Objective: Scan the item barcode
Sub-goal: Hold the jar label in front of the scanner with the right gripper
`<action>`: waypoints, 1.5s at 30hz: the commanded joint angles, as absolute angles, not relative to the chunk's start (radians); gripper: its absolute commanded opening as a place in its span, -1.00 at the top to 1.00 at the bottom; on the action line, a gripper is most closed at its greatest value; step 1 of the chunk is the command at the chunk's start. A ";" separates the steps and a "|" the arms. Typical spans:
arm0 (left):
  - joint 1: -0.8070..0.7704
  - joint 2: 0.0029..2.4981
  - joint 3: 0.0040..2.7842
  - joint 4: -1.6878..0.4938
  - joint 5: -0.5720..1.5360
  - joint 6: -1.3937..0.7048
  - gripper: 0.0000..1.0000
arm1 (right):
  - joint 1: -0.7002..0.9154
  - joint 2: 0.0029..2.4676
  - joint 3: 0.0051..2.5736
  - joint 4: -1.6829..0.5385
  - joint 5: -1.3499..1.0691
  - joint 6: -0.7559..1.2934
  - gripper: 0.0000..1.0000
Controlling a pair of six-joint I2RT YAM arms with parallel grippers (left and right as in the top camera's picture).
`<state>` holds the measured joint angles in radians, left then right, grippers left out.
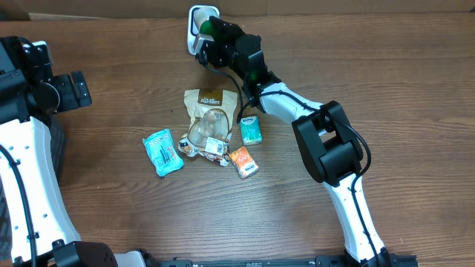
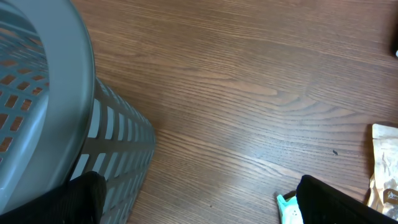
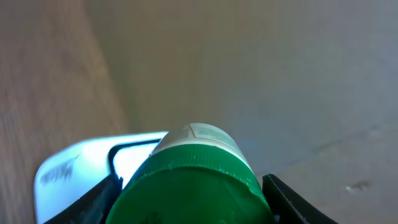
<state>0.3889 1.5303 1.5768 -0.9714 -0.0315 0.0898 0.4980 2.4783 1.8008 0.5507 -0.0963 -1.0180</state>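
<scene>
the bottle [image 1: 208, 27] in my right jaws sits just before the scanner [image 1: 194, 15] at the tabletop's [image 1: 386, 74] far edge. nearer me lies a pouch [image 1: 204, 102], a flat packet [image 1: 162, 151] to its left, a small carton [image 1: 251, 130] to its right, a small packet [image 1: 243, 162] before that carton. a basket [image 2: 37, 93] stands well off left.

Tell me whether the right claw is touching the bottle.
Touching. The right wrist view shows the right claw clamping the bottle at its green cap.

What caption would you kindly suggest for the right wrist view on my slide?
Right pincer holds a green-capped white bottle before the white barcode scanner.
</scene>
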 commanded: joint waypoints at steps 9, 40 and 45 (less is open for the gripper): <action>0.399 1.531 1.572 -0.968 -0.033 0.116 -1.00 | 0.495 2.452 2.001 0.483 -0.111 -0.733 0.14; 0.399 1.531 1.572 -0.968 -0.033 0.116 -0.99 | 0.487 2.514 2.001 0.413 -0.017 -1.186 -0.01; 0.399 1.531 1.572 -0.968 -0.033 0.116 -0.99 | 0.488 2.469 2.001 0.413 -0.039 -0.969 -0.02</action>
